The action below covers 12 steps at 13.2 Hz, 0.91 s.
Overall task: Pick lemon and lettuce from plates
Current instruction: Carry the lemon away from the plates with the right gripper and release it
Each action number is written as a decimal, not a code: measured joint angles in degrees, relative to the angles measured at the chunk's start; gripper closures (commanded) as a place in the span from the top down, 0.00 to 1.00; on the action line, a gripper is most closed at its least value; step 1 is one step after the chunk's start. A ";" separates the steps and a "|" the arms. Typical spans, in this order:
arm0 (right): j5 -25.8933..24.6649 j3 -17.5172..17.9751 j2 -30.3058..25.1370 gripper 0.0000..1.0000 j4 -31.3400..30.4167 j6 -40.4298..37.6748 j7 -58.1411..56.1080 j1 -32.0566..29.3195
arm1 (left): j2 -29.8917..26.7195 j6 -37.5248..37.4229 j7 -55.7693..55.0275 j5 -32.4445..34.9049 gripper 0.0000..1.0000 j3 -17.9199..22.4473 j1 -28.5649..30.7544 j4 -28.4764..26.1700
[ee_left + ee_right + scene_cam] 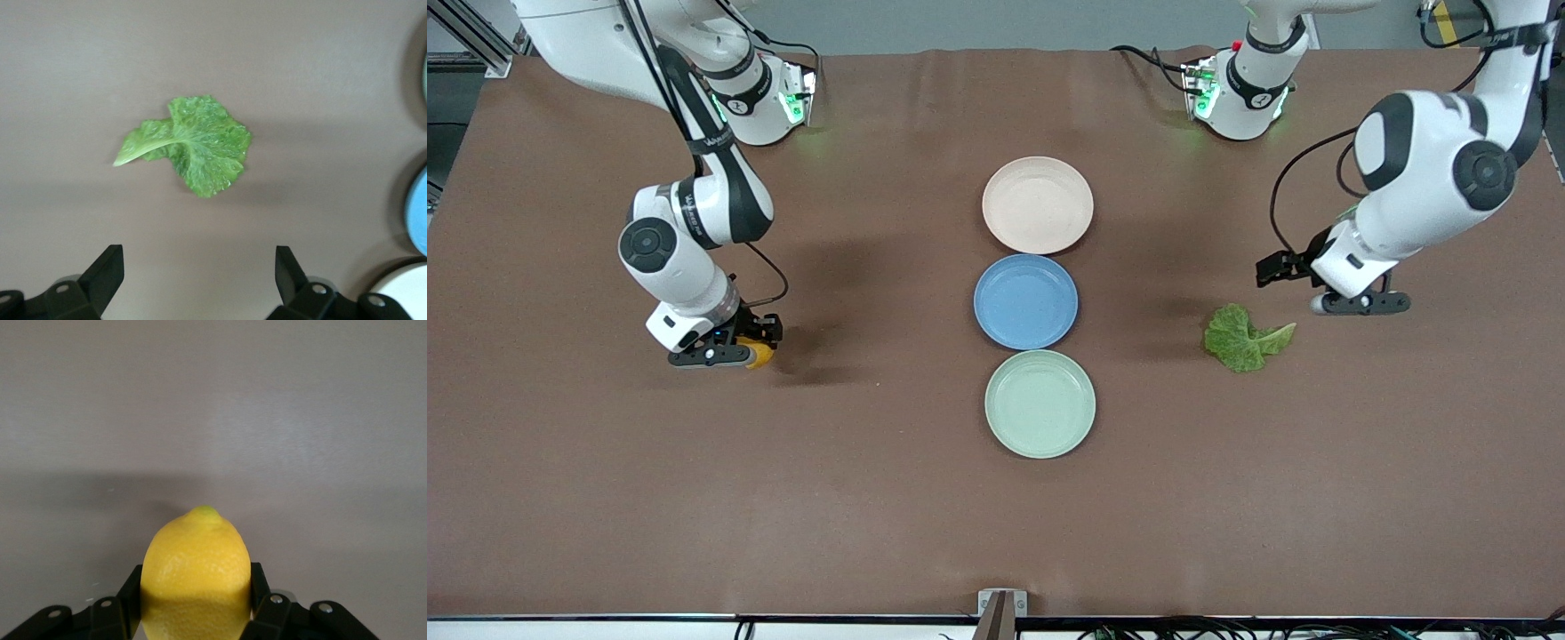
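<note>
The yellow lemon [760, 355] is held between the fingers of my right gripper [734, 351], low over the bare table toward the right arm's end. In the right wrist view the lemon [195, 573] fills the gap of the right gripper [197, 581]. The green lettuce [1245, 338] lies flat on the table toward the left arm's end, off the plates. My left gripper [1360, 302] is open and empty high above the table; the left wrist view shows the lettuce [193, 143] ahead of the left gripper [198, 260]. The beige-pink plate [1038, 204] and mint plate [1040, 404] are empty.
A blue plate [1025, 301] lies empty between the two other plates in a row along the table's middle. Both robot bases [1240, 89] stand at the table's back edge. Rims of the plates show at the edge of the left wrist view [417, 213].
</note>
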 measured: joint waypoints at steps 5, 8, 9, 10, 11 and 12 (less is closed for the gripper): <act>0.02 0.07 3.75 0.04 -0.05 2.97 -4.49 -4.46 | -2.02 -10.95 -4.27 0.88 1.00 0.07 0.69 10.66; 0.25 0.78 4.61 0.04 -0.07 3.07 -4.49 -4.45 | -2.02 -15.51 -4.39 2.16 1.00 0.20 1.96 17.59; 0.27 0.99 4.66 0.04 -0.24 3.06 -4.49 -4.46 | -2.00 -16.12 -4.90 3.06 1.00 0.22 2.04 18.93; 0.27 1.18 4.64 0.04 -0.37 3.07 -4.49 -4.46 | -1.96 -16.34 -5.96 4.51 1.00 0.19 2.03 19.99; 0.27 1.42 4.62 0.05 -0.43 3.07 -4.49 -4.50 | -1.91 -16.48 -6.83 5.81 1.00 0.12 2.01 20.98; 0.27 1.84 4.60 0.05 -0.46 3.07 -4.49 -4.73 | -1.78 -16.51 -7.44 6.74 1.00 0.02 1.99 22.19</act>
